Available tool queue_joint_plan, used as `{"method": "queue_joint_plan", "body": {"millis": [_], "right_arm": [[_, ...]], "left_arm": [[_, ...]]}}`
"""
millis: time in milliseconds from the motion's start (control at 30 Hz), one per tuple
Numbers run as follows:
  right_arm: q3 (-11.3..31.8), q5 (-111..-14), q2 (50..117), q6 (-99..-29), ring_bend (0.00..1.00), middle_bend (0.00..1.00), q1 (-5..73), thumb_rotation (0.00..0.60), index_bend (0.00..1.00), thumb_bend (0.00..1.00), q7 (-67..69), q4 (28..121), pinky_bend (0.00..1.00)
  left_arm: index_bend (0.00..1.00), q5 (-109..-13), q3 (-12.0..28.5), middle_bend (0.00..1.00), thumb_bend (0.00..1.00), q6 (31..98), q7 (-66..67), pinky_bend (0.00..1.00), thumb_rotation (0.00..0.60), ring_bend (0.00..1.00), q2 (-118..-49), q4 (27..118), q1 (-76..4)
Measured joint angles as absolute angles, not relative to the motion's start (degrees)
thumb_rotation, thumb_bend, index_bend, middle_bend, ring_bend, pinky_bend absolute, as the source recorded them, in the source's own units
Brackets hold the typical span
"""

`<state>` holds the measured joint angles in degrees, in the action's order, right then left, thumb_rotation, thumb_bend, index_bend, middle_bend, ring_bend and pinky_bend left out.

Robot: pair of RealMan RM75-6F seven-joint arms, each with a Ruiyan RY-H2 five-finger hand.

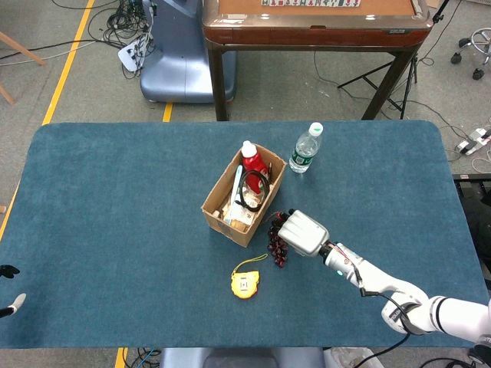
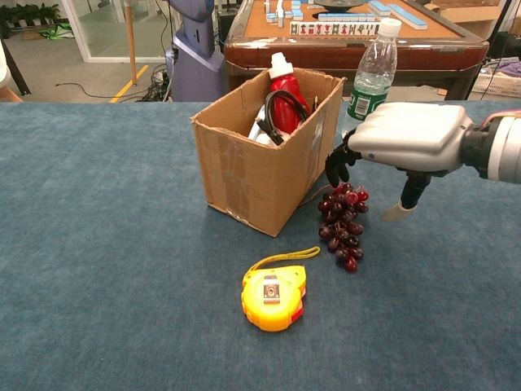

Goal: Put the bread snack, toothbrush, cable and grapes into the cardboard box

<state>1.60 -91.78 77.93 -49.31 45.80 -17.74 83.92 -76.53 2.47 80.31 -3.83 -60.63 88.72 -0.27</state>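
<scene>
A bunch of dark red grapes lies on the blue cloth just right of the cardboard box. My right hand hovers low over the top of the bunch. Its dark fingertips point down between the box wall and the grapes, and its thumb hangs apart to the right. It holds nothing. From the head view, the right hand covers the grapes' right side. The box holds a black cable, a red bottle, and pale items. Only tips of my left hand show, spread apart.
A yellow tape measure lies in front of the box, left of the grapes. Behind the hand stands a water bottle, near the table's far edge. A brown table and cables are on the floor beyond.
</scene>
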Motion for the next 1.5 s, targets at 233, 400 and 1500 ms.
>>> {"method": "queue_joint_plan", "body": {"millis": [233,400,1500], "right_arm": [[2.4,-89.0,79.3,-45.7,0.27,0.34,47.5,0.600,0.37,0.12,-21.2,83.3,0.47],[2.9,-86.3,80.1,-43.1,0.25,0.32,48.6,0.600,0.37,0.16,-25.1,83.4,0.47],[1.1,-70.3,83.2,-39.0,0.37,0.47,52.2,0.600,0.41,0.20,-39.7,82.7,0.49]], "left_arm": [[0.39,-76.1,2.5,0.41,0.21,79.9,-3.6,0.49,0.600,0.32,-60.6,88.8,-0.3],[0.39,-75.7,2.5,0.41,0.21,79.6,-3.6,0.49,0.600,0.32,-60.5,88.8,-0.3],[0.41,-74.0,2.6,0.41,0.21,78.1,-2.3,0.49,0.600,0.32,-59.9,89.9,-0.6]]}}
